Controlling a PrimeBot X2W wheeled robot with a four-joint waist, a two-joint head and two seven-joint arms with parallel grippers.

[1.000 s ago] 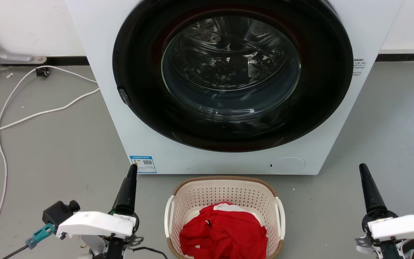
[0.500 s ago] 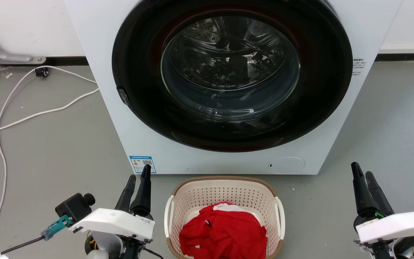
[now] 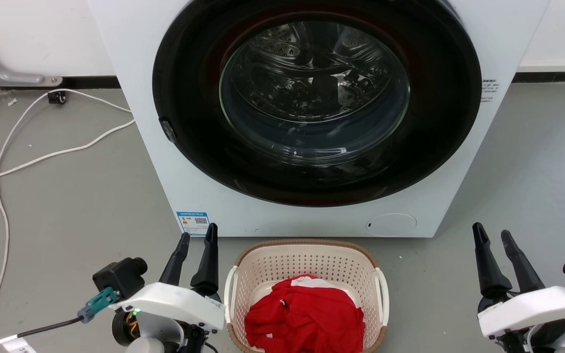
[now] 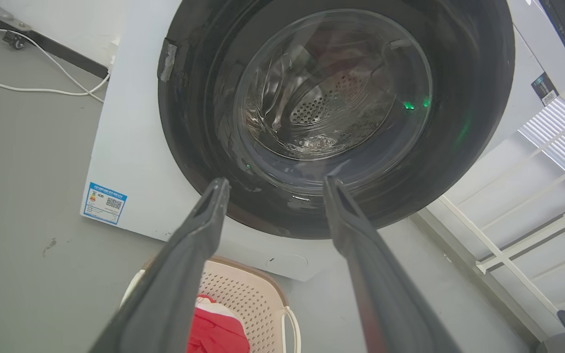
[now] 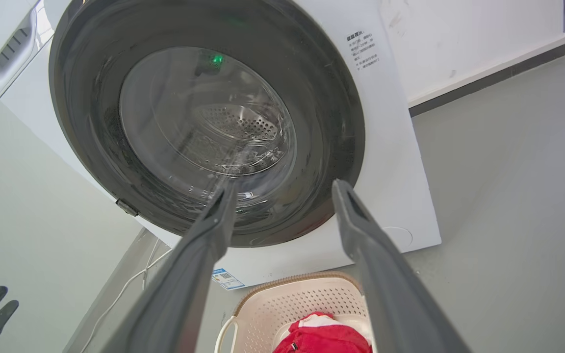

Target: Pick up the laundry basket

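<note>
Since one second ago both grippers have changed. The left gripper [image 3: 198, 231] has come closer to the basket, and its fingers, which were together, now stand apart. The right gripper [image 3: 491, 230] has opened in the same way, but it is well apart from the basket. The laundry basket [image 3: 307, 264] stands on the grey floor [image 3: 66, 220] just in front of the washing machine [image 3: 263, 220], with a red garment [image 3: 307, 314] inside. I judge the step is the approach to the white loop handles [image 3: 228, 294]. To do it well, each gripper should tilt down and close around one handle at equal height, so the basket lifts level.
</note>
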